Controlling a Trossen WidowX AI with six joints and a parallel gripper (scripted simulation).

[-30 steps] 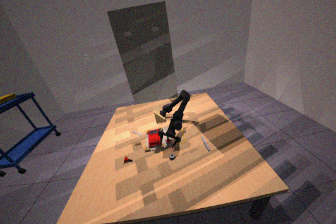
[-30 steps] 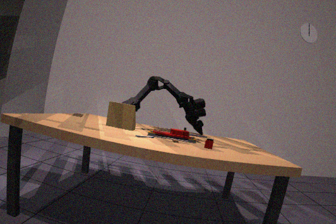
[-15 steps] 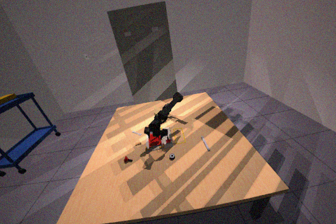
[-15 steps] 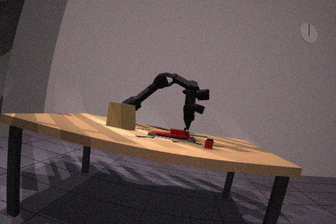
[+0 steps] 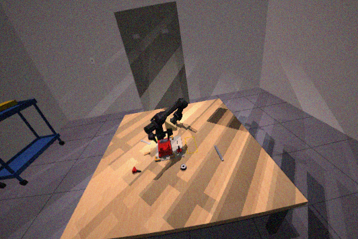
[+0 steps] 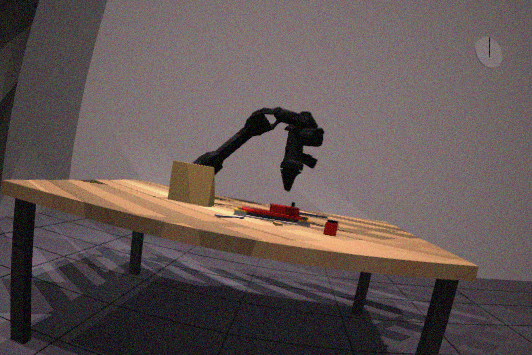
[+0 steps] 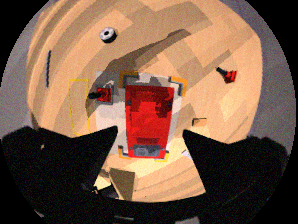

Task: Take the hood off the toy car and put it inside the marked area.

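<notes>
The red, glossy, rectangular hood is sitting on the toy car mid-desk, toward the far edge; the gripper is hovering above, spread wide, gripping nothing.

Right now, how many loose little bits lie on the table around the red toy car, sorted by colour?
Red: 1, cone
Black-and-white: 1, wheel
Grey: 2, rod, short bar
Tan: 1, piece
Total: 5

high, side, perhaps straight-down wrist views
</notes>
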